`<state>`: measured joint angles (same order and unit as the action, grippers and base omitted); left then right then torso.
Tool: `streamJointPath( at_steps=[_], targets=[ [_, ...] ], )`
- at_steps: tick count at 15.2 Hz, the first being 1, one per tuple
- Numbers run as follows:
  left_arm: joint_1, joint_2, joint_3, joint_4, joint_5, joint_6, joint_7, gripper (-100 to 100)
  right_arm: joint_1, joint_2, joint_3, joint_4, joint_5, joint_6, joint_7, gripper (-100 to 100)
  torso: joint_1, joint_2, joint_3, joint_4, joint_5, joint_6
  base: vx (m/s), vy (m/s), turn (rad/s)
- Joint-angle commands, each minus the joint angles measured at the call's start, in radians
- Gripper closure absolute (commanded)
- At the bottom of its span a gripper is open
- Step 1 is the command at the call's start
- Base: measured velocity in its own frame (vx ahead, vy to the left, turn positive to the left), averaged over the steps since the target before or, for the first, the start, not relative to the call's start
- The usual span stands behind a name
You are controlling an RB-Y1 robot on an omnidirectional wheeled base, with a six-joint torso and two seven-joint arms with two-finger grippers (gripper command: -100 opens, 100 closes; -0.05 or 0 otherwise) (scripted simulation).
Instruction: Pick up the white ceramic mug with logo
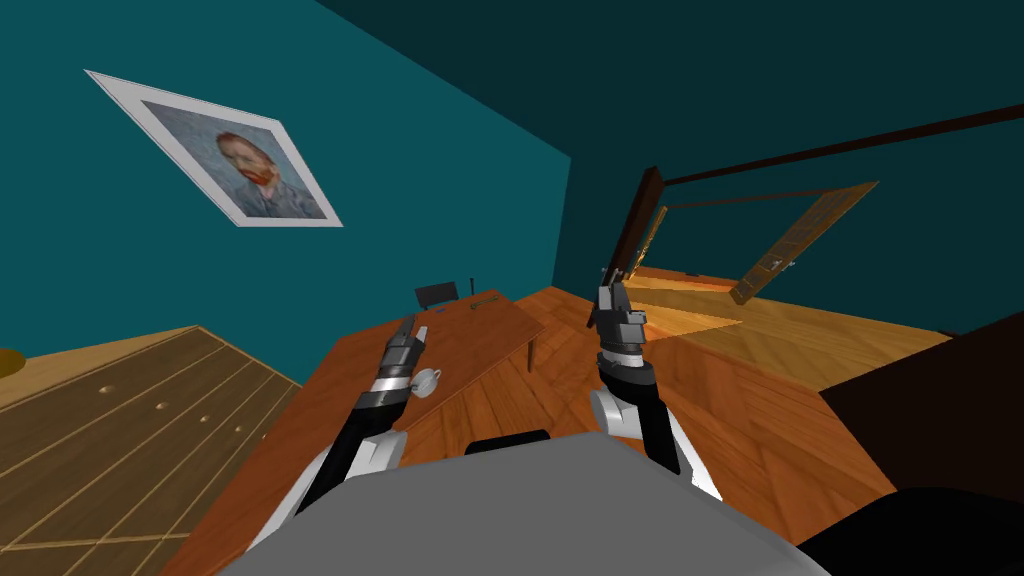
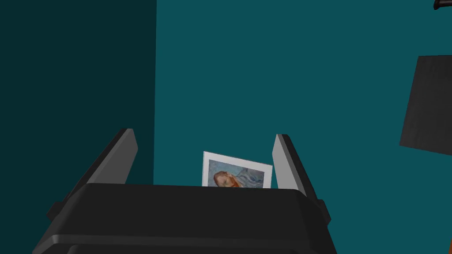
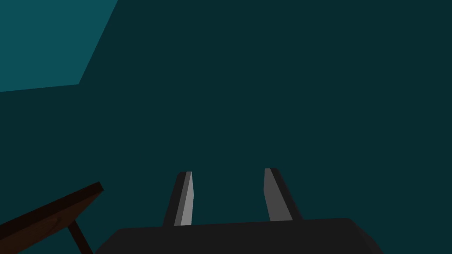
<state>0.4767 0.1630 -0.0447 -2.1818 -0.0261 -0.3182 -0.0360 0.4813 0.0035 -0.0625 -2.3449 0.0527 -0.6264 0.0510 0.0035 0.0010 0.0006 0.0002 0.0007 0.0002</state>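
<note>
Mug [image 1: 427, 381] beside left arm [image 1: 372, 408], its jaws open, empty

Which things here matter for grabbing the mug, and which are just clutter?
Job: white mug; wooden table under it; left gripper, open, near it.
Lying about: framed portrait; dark panel at the table's far end; chest of drawers; open door; right gripper, open.

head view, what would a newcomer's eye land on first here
First, the framed portrait of a red-bearded man, upper left on the teal wall. Then the small white mug on the wooden table, right by the wrist behind the open left end effector.
</note>
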Motion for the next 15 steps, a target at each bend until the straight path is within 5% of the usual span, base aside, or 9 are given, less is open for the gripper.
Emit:
streamJointPath(
  at_steps=[1, 13, 15],
  targets=[
    [0.001, 0.050, -0.007, 0.013, 0.014, 0.046, 0.003, -100, 0.000, 0.000, 0.000, 0.000, 0.000, 0.000, 0.000, 0, 0.000, 0.000, 0.000, 0.000, 0.000, 0.000, -0.020, 0.055, -0.111],
    [0.003, 0.262, -0.030, 0.078, 0.088, 0.237, 0.010, -100, 0.000, 0.000, 0.000, 0.000, 0.000, 0.000, 0.000, 0, 0.001, 0.000, 0.000, 0.000, 0.000, 0.000, -0.019, 0.061, -0.093],
    [0.003, 0.262, -0.030, 0.078, 0.088, 0.248, 0.010, -100, 0.000, 0.000, 0.000, 0.000, 0.000, 0.000, 0.000, 0, 0.002, 0.000, 0.000, 0.000, 0.000, 0.000, -0.021, 0.054, -0.068]
  ],
)
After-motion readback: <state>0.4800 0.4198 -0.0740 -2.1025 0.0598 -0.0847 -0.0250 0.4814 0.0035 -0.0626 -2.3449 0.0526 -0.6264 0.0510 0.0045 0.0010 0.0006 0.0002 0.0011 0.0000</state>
